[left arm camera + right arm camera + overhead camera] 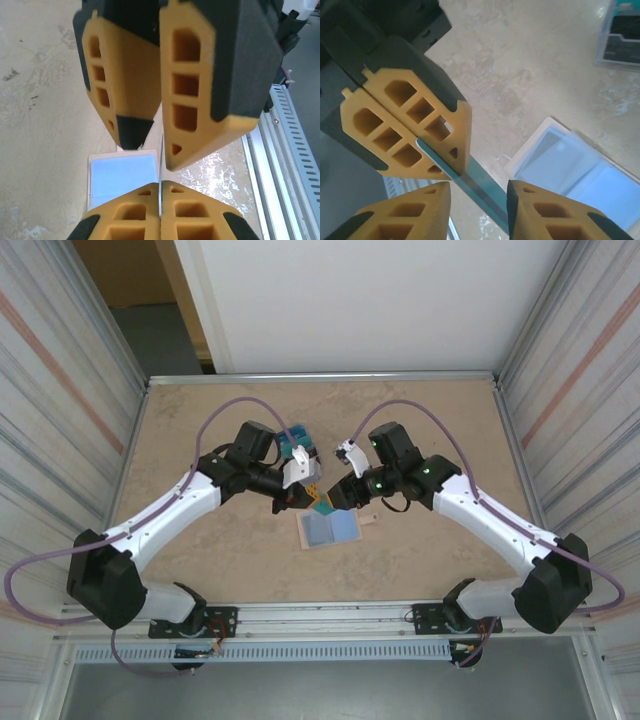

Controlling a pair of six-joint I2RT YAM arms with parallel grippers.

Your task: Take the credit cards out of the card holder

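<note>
The step in hand looks like passing one credit card (470,187) between the arms. The left gripper (303,496) has its jaws closed on one end of the teal card, holding it in the air well above the open card holder (328,529), which lies flat on the surface (430,415). The right gripper (477,186) has its jaws open, one on each side of the card's free end. A clear plastic box with teal and black things in it sits behind the left gripper. Next, the right jaws probably need to close squarely on the thin edge before the left lets go.
</note>
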